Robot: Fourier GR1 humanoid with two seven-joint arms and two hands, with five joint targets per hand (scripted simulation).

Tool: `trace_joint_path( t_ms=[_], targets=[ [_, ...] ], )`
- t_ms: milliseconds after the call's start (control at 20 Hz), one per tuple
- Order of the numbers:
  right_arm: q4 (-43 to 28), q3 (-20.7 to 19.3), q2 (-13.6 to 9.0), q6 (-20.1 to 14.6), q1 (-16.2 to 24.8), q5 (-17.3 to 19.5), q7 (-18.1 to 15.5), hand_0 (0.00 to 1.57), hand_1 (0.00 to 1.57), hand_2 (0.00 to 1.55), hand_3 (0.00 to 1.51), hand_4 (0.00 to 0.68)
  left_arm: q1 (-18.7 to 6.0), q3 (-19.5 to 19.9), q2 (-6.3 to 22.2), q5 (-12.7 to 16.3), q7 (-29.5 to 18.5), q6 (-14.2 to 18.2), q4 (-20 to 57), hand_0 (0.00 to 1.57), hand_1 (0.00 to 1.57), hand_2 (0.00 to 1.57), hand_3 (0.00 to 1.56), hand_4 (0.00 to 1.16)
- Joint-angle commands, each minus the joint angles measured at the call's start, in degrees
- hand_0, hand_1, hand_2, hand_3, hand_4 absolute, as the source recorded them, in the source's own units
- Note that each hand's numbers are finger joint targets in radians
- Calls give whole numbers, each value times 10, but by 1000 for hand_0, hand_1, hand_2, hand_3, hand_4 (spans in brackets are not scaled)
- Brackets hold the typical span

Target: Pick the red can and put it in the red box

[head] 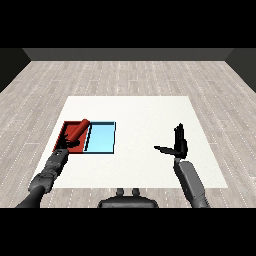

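**Two trays, one can: left robot hand over the red tray**

Two trays are lying side by side on the left part of the white counter (135, 145), touching along a shared edge. Going left to right:

Left forearm (50, 172) is coming in from the lower left corner, reaching up to the near edge of the red tray (66, 129). The left robot hand (70, 144) is sitting at the near end of the red can (79, 131), dark fingers curling round the can's lower part. How far the fingers are wrapping round it, I cannot tell; hand and can are overlapping there.

The red can is lying tilted over the red tray, its far end leaning toward the tray's right side, close to the edge shared with the light blue tray (101, 138). Whether the can is resting on the tray floor or being held just above it, I cannot tell.

Light blue tray is sitting just right of the red one, nothing showing inside it.

Well apart to the right, the right robot hand (179, 142) is hovering over bare counter, fingers straight and pointing up, thumb sticking out to the left. It is touching nothing. Right forearm (191, 182) is rising from the lower right.

Grey wood-plank floor (130, 75) is surrounding the counter.
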Motion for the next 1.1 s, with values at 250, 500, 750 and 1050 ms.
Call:
trace_joint_path(
  t_ms=[250, 500, 750, 1050],
  targets=[
    [-3, -5, 13, 11, 2, -6, -5, 0, 0, 0, 0, 0, -14, -13, 21, -19, 28, -47, 20, 0, 0, 0, 0, 0],
    [-15, -17, -3, 25, -8, -13, 4, 0, 0, 0, 0, 0, -21, 30, 21, 21, -47, -21, -30, 0, 0, 0, 0, 0],
    [-21, -6, 20, 33, -8, -11, -21, 0, 0, 0, 0, 0, 4, 71, 47, 59, -180, -91, -95, 1396, 1396, 1288, 0, 0],
    [-63, -1, -16, 84, 32, -19, -12, 0, 0, 0, 0, 0, 25, 82, -18, 96, -256, -182, -206, 0, 0, 0, 0, 0]
  ],
)
